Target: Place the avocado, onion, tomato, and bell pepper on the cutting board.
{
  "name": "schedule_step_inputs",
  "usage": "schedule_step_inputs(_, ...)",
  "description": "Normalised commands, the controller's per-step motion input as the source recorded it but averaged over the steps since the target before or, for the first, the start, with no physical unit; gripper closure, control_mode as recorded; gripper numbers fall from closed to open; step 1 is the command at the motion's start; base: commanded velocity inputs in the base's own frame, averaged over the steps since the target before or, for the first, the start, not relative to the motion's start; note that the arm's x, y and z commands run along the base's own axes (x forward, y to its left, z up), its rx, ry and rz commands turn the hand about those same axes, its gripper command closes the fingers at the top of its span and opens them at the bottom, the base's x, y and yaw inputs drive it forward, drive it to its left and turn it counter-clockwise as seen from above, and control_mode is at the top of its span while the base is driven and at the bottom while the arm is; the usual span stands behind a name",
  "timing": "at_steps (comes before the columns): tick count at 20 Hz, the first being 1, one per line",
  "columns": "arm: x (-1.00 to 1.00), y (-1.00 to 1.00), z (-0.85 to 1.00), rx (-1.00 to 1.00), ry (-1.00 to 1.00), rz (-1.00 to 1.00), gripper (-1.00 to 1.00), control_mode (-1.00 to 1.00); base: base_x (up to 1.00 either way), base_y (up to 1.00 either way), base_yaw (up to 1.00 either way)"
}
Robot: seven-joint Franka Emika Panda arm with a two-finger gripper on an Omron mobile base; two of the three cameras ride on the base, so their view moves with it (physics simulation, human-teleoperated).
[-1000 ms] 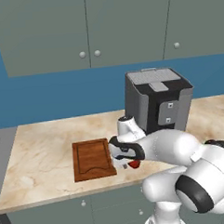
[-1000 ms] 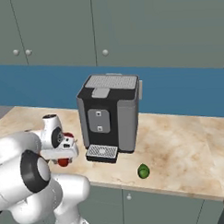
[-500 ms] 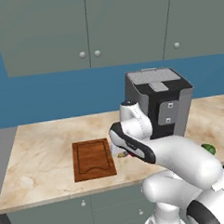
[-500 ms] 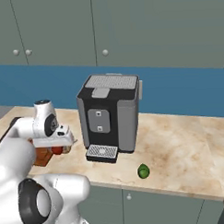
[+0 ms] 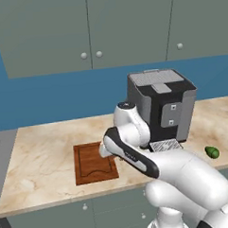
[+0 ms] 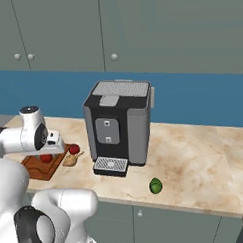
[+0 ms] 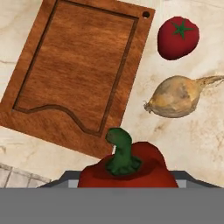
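The gripper point(image 7: 127, 186) is spread wide around the red bell pepper point(image 7: 129, 168), held above the near edge of the cutting board point(image 7: 74, 74), with the onion point(image 7: 175, 97) and tomato point(image 7: 177, 37) on the counter beyond, beside the board.

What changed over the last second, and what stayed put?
The gripper kept hold of the bell pepper and swung up toward the cutting board. The board, tomato, onion and avocado stayed put on the counter.
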Motion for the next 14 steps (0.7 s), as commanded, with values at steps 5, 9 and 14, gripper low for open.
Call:
schedule_step_inputs(5,0.40,0.52,0.00,0.05,0.00,0.07,1.00,-1.00,0.00,0.00,0.00)
schedule_step_inputs(9,0.50,0.39,0.00,0.00,0.02,0.04,1.00,-1.00,0.00,0.00,0.00)
schedule_step_inputs(14,0.25,0.42,-0.02,0.00,0.04,0.00,1.00,-1.00,0.00,0.00,0.00)
